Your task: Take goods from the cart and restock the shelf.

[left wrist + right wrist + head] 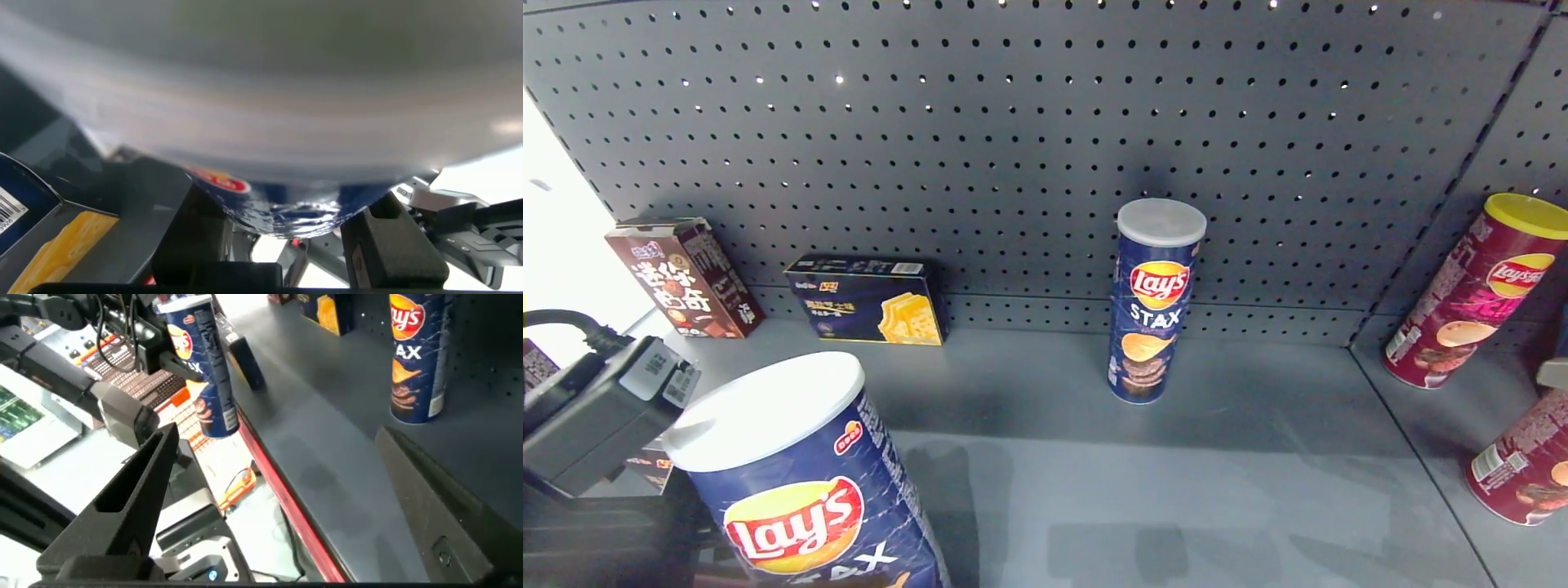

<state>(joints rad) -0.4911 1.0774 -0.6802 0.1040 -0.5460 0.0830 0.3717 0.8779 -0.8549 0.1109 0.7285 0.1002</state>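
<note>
Here the left hand (288, 241) pinches a blue can (800, 474) upright at the front left edge of the shelf (1176, 490); whether the can touches it I cannot tell. The right hand (286, 514) hangs spread and empty over the front edge. A second can (1156, 302) stands near the pegboard (1045, 122), two boxes (682, 278) sit at the left rear, and maroon cans (1474, 294) are on the right.

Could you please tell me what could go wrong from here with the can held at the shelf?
1. The blue cylindrical chip can with a white lid, clamped in the left gripper, is held at the grey shelf's red front edge. Set down there, it might tip off.
2. Pushed deeper, it could knock the dark blue and yellow cracker box standing behind it.
</note>
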